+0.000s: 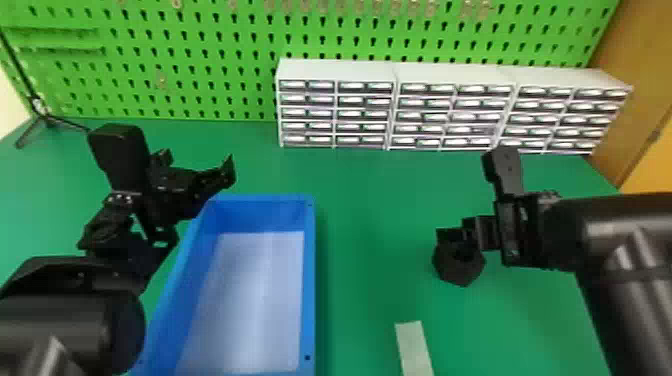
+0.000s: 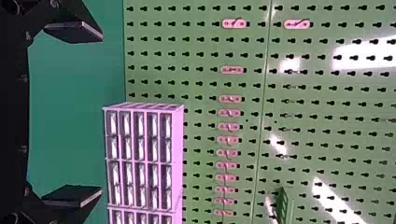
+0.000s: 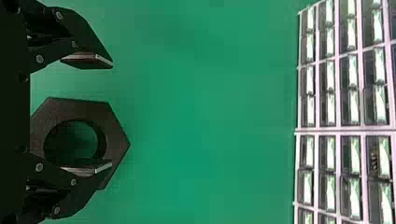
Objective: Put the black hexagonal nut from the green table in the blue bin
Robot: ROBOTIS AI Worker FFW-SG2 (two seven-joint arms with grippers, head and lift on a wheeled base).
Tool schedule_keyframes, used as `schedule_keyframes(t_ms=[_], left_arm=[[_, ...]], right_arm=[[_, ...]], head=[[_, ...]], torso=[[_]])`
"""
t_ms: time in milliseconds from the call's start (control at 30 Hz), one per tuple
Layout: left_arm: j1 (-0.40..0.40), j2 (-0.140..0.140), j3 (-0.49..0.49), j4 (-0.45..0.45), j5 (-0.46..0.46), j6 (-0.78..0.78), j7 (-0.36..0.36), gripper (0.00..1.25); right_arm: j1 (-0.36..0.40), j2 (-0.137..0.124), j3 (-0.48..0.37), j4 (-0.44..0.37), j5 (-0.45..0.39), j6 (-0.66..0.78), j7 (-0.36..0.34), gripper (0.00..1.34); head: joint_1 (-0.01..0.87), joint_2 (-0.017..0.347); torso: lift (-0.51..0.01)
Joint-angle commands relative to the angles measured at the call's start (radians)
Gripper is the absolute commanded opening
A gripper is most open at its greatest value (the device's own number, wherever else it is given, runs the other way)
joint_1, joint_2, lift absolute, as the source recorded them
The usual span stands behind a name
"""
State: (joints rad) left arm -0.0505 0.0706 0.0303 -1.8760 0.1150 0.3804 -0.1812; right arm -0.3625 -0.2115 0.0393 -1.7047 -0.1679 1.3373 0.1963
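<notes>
Fingers parted, my right gripper [image 1: 457,241] hovers at the black nut [image 1: 452,274] on the green table [image 1: 375,200]; my left gripper [image 1: 197,207], also unclenched, hangs near the blue bin [image 1: 309,280].

Along the back edge of your table [image 1: 380,185], toward its right corner, you have three pale drawer cabinets [image 1: 455,75] side by side, their small drawers facing you. Behind that edge rises your green pegboard [image 1: 200,65], with small oblong fittings [image 2: 231,99] in rows on it. At the back left corner, you can see a black tripod stand [image 1: 47,119]. An orange-brown panel [image 1: 655,95] stands beyond the right edge, and a flat pale strip [image 1: 414,347] lies toward your near edge
</notes>
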Motion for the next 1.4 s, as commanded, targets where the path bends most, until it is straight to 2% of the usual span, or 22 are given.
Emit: schedule_keyframes(t_ms=[0, 267, 667, 1033, 1367], left_arm=[[0.001, 0.0, -0.001, 0.0, 0.0, 0.0, -0.001, 1.12], [0.001, 0.0, 0.0, 0.0, 0.002, 0.0, -0.001, 1.12], [0.003, 0.0, 0.0, 0.0, 0.002, 0.002, -0.004, 1.12], [0.001, 0.0, 0.0, 0.0, 0.002, 0.002, -0.004, 1.12], [0.001, 0.0, 0.0, 0.0, 0.002, 0.002, -0.004, 1.12]], right_arm=[[0.008, -0.005, -0.007, 0.0, 0.015, 0.003, 0.0, 0.83], [0.016, -0.016, -0.016, 0.0, 0.054, 0.025, 0.0, 0.83], [0.042, -0.034, -0.075, -0.003, 0.111, 0.025, 0.0, 0.83], [0.037, -0.032, -0.073, 0.004, 0.131, -0.004, 0.0, 0.83], [0.017, -0.022, -0.052, 0.062, 0.145, -0.049, 0.034, 0.83]], head=[[0.692, 0.008], [0.692, 0.008], [0.692, 0.008], [0.692, 0.008], [0.692, 0.008]], torso=[[-0.097], [-0.097], [-0.097], [-0.097], [-0.097]])
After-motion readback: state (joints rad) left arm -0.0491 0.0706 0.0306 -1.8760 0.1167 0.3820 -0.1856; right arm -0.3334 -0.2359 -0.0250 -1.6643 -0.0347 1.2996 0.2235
